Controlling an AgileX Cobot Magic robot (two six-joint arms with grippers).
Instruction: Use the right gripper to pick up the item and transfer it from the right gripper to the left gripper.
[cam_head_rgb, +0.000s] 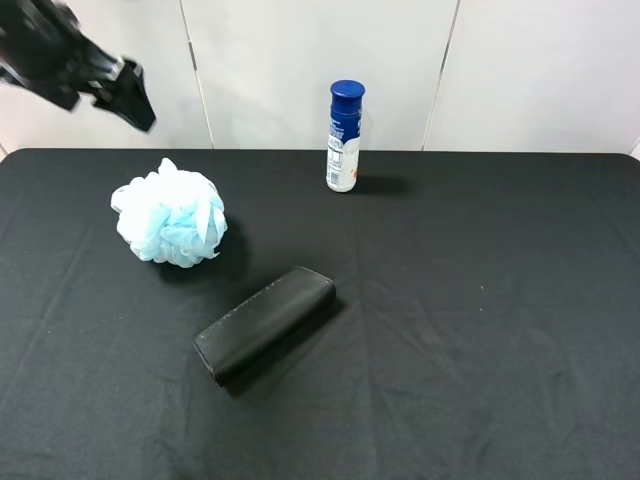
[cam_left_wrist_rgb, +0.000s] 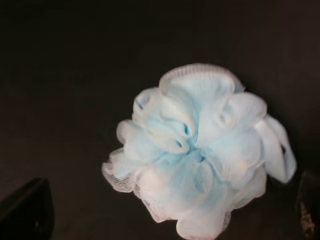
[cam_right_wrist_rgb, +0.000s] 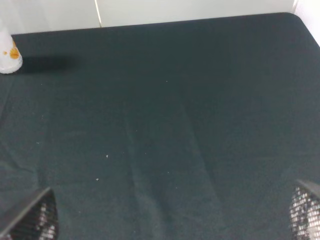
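Fingers (cam_right_wrist_rgb: 31, 220) on right gripper (cam_right_wrist_rgb: 170, 222) splayed, empty; left gripper (cam_head_rgb: 128, 96) gapes over the pouf (cam_head_rgb: 170, 213) at ten o'clock, so reaching across, right may clip left or the case (cam_head_rgb: 265, 322)

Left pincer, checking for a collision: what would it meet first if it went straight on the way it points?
Probably the bath pouf, centred ahead of the left pincer on the black cloth; how far off is unclear.

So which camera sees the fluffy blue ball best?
The left wrist view: the pouf is big and close there, so its ruffles show clearly. The exterior high view shows it whole but small, lying on the black table. The right wrist view misses it.
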